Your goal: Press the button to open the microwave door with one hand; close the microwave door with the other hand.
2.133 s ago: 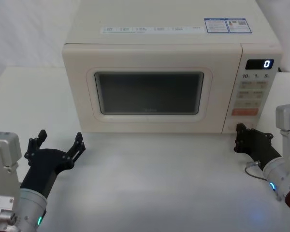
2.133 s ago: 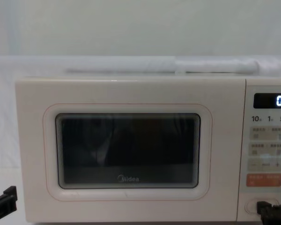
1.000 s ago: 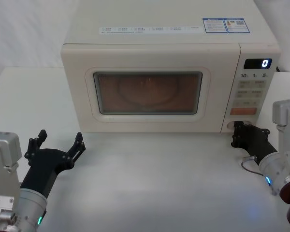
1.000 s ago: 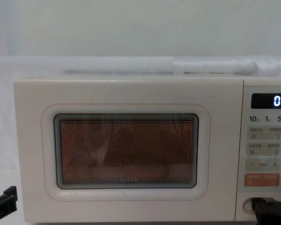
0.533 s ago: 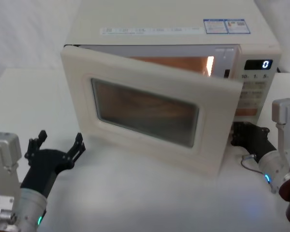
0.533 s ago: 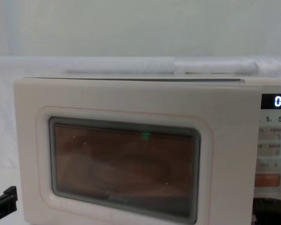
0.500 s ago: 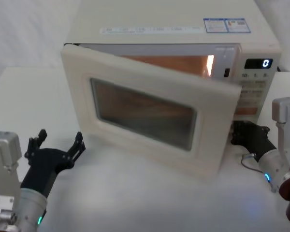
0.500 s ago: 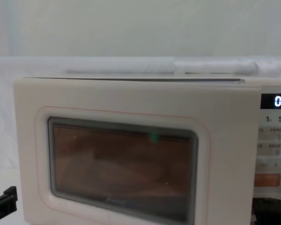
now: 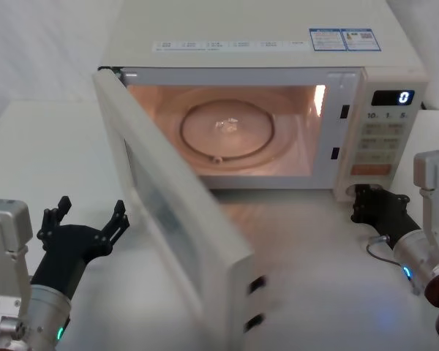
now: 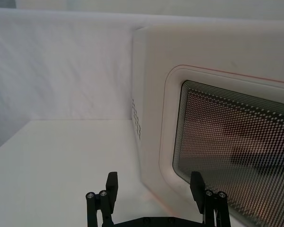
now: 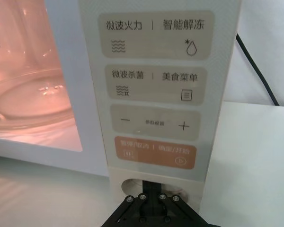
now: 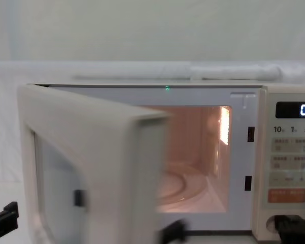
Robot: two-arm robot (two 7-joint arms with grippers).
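Microwave (image 9: 263, 29) sits at the back of the table (image 9: 36, 146). The microwave door (image 9: 168, 212) is hinged at the microwave's left front corner and stands swung out toward the robot, in front of the left part of the cavity. Turntable (image 9: 230, 131) lies inside the cavity. Control panel (image 9: 384, 139) is on the microwave's right end; the button (image 11: 154, 185) is at its bottom. Right gripper (image 9: 367, 203) is just in front of the button. Left gripper (image 9: 88, 223) is in front of the microwave, left of the door.
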